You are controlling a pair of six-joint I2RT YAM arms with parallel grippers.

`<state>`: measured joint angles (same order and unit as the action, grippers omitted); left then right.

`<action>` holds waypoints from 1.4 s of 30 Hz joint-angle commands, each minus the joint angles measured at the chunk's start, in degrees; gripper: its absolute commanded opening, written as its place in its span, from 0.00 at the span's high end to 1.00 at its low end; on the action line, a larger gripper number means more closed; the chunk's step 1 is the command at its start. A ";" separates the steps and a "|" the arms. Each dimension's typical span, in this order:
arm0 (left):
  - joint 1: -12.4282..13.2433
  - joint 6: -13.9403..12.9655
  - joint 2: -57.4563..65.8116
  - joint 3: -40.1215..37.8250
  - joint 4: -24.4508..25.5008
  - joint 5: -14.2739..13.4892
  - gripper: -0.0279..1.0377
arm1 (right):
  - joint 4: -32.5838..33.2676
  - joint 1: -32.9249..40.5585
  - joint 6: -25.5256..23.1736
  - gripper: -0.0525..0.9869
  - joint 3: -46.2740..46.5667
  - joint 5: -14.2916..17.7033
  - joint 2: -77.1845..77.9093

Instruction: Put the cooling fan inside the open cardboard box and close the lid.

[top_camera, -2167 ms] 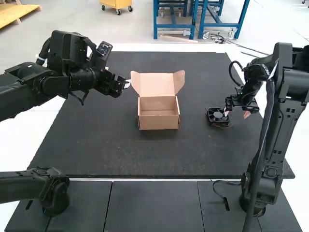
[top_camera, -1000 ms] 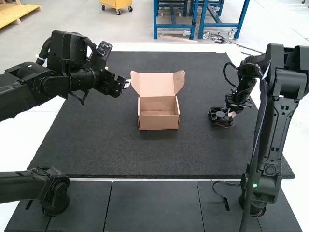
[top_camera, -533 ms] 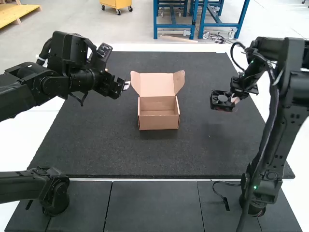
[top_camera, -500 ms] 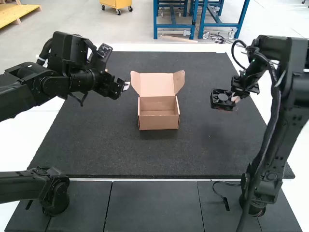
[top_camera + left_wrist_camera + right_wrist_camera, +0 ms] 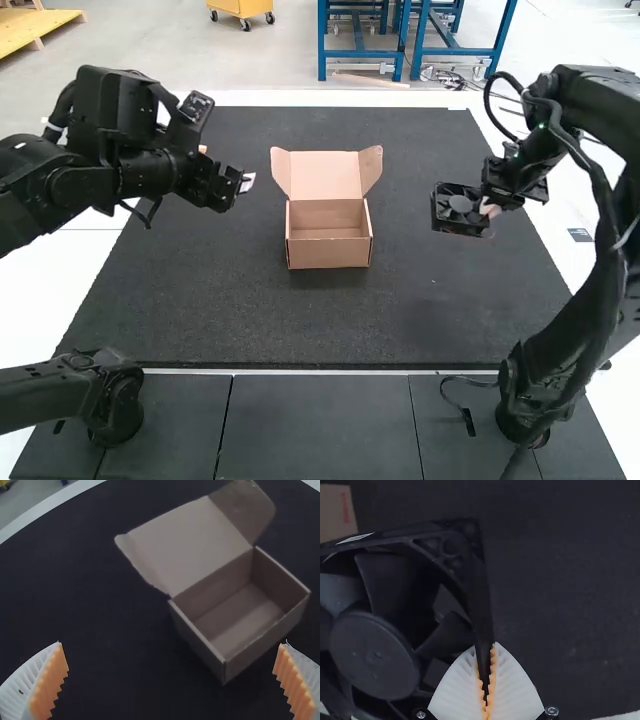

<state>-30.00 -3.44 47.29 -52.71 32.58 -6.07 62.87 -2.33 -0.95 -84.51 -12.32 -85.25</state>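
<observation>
The black cooling fan hangs in the air right of the cardboard box, tilted on edge. My right gripper is shut on its frame; the wrist view shows the white ribbed fingers pinching one side rail of the fan. The box stands mid-mat with its lid up at the back and its inside bare. My left gripper hovers left of the box, open; its orange-padded fingers are spread wide, with the box beyond them.
A black mat covers the table, with white table surface at its left and right edges. Bare mat lies in front of the box and between the box and the fan.
My right gripper closed on the fan, lifted it off the mat and raised it. My left arm has drawn back a little to the left, away from the box lid.
</observation>
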 commanded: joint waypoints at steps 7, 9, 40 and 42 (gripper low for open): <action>-0.41 -0.34 -3.17 -0.03 2.67 0.88 0.06 | -1.88 10.24 -8.54 0.96 -0.66 -2.45 4.31; -0.41 -0.16 -3.78 0.06 3.37 1.85 0.06 | -2.31 12.44 -9.68 0.96 -0.74 -2.45 4.31; -0.06 1.51 -11.16 4.19 7.94 3.78 0.06 | -5.39 32.65 -16.63 0.96 -10.68 -1.39 -4.57; -0.15 1.42 -11.34 4.10 8.03 3.78 0.06 | -5.48 33.09 -16.63 0.96 -12.08 -1.22 -6.50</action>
<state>-30.02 -2.50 36.77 -48.82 40.86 -2.96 57.69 29.91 -16.53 -93.51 -13.13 -90.76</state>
